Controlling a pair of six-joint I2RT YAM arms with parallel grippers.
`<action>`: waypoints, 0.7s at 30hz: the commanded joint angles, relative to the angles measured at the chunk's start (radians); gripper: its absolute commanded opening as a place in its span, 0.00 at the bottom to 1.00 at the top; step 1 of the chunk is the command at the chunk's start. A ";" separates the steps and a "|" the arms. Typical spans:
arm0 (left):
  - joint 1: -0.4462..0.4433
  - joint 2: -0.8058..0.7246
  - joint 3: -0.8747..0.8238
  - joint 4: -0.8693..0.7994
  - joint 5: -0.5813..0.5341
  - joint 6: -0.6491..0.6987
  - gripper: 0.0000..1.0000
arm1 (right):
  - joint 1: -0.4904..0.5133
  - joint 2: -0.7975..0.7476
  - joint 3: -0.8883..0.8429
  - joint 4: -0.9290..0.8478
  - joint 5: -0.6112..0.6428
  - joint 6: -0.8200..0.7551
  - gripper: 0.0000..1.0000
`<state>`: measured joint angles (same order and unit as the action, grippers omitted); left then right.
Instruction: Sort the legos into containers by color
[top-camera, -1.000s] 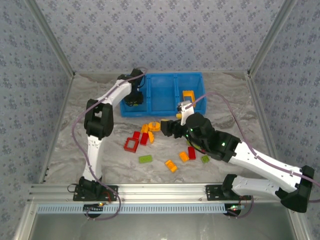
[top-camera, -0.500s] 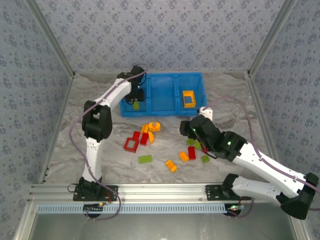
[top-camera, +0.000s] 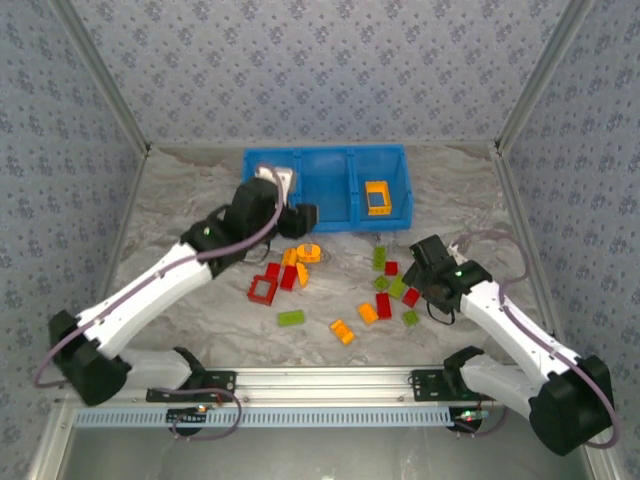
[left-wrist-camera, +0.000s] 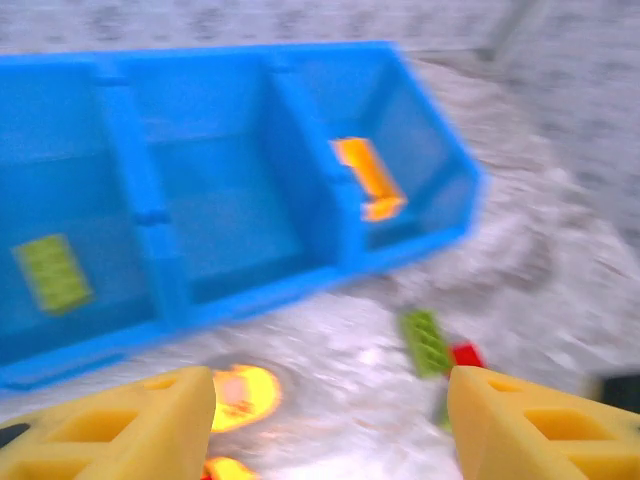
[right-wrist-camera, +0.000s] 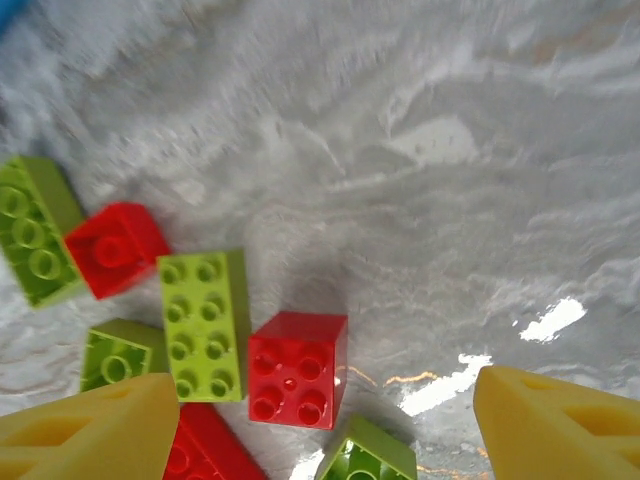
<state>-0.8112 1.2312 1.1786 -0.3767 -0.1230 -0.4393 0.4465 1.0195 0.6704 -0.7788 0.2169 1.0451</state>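
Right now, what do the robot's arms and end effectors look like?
The left arm and right arm have white links, black joints and loose mauve cables. The left end effector and right end effector carry chunky yellow-orange fingers with recessed pockets.

Grey marbled tabletop (top-camera: 200, 200) enclosed by blue floral-patterned walls (top-camera: 320, 70).

Bright even light, left wrist view motion-blurred — glare spots on table (right-wrist-camera: 555, 318), soft shadows
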 joint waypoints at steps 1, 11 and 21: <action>-0.103 -0.098 -0.142 0.155 0.048 -0.045 0.63 | -0.008 0.045 -0.033 0.080 -0.118 -0.019 0.78; -0.341 -0.256 -0.336 0.156 -0.078 -0.155 0.63 | -0.015 0.118 -0.078 0.136 -0.118 -0.024 0.71; -0.353 -0.300 -0.357 0.121 -0.093 -0.172 0.63 | -0.029 0.192 -0.082 0.219 -0.120 -0.057 0.61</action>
<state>-1.1587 0.9424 0.8188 -0.2649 -0.1955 -0.5968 0.4263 1.1896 0.5896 -0.5877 0.0959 1.0092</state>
